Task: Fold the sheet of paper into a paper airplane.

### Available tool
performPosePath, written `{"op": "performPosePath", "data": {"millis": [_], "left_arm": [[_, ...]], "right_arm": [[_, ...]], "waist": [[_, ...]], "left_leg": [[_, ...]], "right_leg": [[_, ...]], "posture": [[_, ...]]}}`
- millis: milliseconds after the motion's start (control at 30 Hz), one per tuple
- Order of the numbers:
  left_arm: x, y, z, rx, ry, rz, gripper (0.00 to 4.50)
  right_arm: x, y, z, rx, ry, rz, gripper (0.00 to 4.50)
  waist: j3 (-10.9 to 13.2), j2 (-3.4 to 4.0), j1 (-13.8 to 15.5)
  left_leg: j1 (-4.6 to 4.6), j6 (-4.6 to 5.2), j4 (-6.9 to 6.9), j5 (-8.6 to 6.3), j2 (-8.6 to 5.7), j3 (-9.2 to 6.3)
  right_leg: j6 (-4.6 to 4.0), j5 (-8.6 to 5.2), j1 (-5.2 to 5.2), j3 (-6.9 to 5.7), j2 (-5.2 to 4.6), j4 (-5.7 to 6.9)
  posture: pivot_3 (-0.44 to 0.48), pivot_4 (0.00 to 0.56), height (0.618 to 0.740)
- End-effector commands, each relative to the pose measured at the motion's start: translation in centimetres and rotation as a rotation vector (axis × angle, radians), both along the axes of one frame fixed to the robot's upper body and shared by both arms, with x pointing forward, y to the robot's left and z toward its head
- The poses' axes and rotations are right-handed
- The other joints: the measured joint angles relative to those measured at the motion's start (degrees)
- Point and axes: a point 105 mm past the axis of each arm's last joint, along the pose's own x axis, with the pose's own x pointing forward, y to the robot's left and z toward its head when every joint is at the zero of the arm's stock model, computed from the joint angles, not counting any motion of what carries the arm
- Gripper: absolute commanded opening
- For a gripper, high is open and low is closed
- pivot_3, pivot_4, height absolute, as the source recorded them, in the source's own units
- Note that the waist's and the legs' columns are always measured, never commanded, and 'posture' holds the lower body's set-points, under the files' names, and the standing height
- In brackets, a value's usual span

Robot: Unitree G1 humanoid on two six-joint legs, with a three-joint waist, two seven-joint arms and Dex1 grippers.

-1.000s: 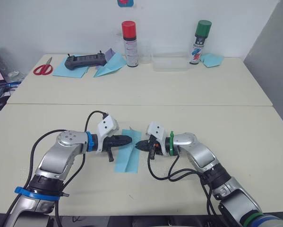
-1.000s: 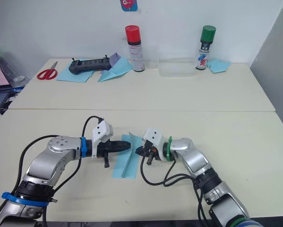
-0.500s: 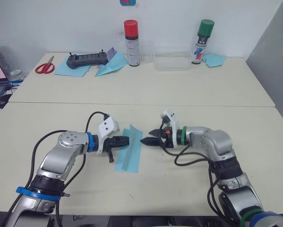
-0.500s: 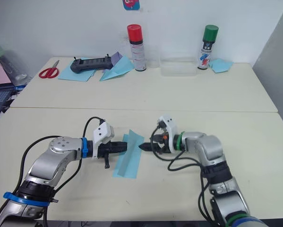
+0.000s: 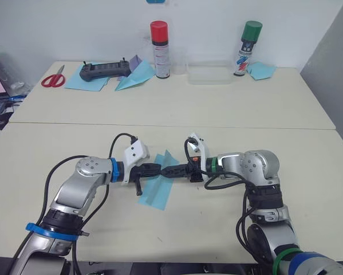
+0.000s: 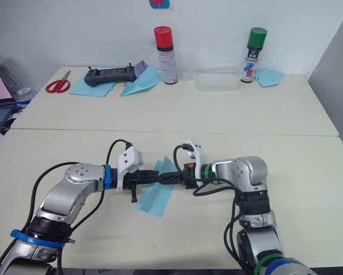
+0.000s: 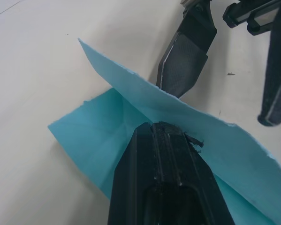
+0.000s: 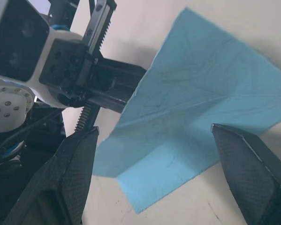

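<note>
Now both grippers meet nose to nose at sheet of paper (image 5: 160,184) on desk (image 5: 217,114). Left gripper (image 5: 157,169) clenched, fingers pressed together, tip resting on folded light-blue sheet, raised flap just beyond tip. Right gripper (image 5: 170,172) released, fingers (image 8: 246,164) spread wide, one each side of sheet, tip close against flap's far face. Sheet lies partly folded beneath and between both grippers, lower corner spilling toward robot. Well beyond grippers: red-capped spray can (image 5: 158,48), green-capped spray can (image 5: 242,47), scissors (image 5: 52,79).

red scissors (image 5: 51,78), black controller (image 5: 104,71), two spray cans (image 5: 158,50)
</note>
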Motion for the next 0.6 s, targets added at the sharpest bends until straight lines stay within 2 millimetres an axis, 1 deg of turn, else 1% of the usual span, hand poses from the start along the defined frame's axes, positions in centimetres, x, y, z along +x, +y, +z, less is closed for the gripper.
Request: {"op": "performPosePath", "data": {"millis": [33, 300, 400, 500, 600], "left_arm": [[0.0, -0.9, 1.1, -0.016, -0.049, -0.029, 0.0], [-0.4, -2.6, 1.7, -0.065, -0.039, -0.071, 0.0], [-0.4, -2.5, 1.5, -0.051, -0.035, -0.071, 0.0], [-0.3, -1.9, 1.0, -0.019, -0.034, -0.06, 0.0], [-0.1, -1.2, 0.8, 0.004, -0.026, -0.045, 0.0]], "right_arm": [[-0.5, 0.4, 0.7, 0.028, -0.022, 0.017, 3.99], [-0.1, 0.4, 0.6, 0.029, -0.011, -0.014, 3.99], [0.1, 0.2, 0.4, 0.018, -0.016, -0.02, 3.99], [0.2, -0.1, 0.0, -0.004, -0.03, -0.029, 3.99], [0.5, -0.5, -0.5, -0.025, -0.043, -0.046, 3.39]], "waist": [[0.0, 0.0, 0.0], [0.0, 0.0, 0.0], [0.0, 0.0, 0.0], [0.0, 0.0, 0.0], [0.0, 0.0, 0.0]], "left_leg": [[0.0, 0.0, 0.0, 0.0, 0.0, 0.0], [-0.02, 0.0, 0.01, 0.0, -0.01, -0.01], [-0.01, 0.0, 0.01, 0.0, -0.01, -0.01], [-0.01, 0.0, 0.01, 0.0, -0.01, -0.01], [-0.01, 0.0, 0.01, 0.0, -0.01, -0.01]], "right_leg": [[0.0, 0.0, 0.0, 0.01, 0.0, 0.0], [0.01, -0.01, 0.0, -0.01, 0.0, 0.0], [0.01, 0.0, 0.0, 0.0, 0.0, 0.01], [0.01, 0.0, 0.0, -0.01, 0.0, 0.01], [0.01, 0.0, 0.0, -0.01, 0.0, 0.01]], "posture": [[0.0, 0.15, 0.74], [0.0, 0.15, 0.74], [0.0, 0.15, 0.74], [0.0, 0.15, 0.74], [0.0, 0.15, 0.74]]}}
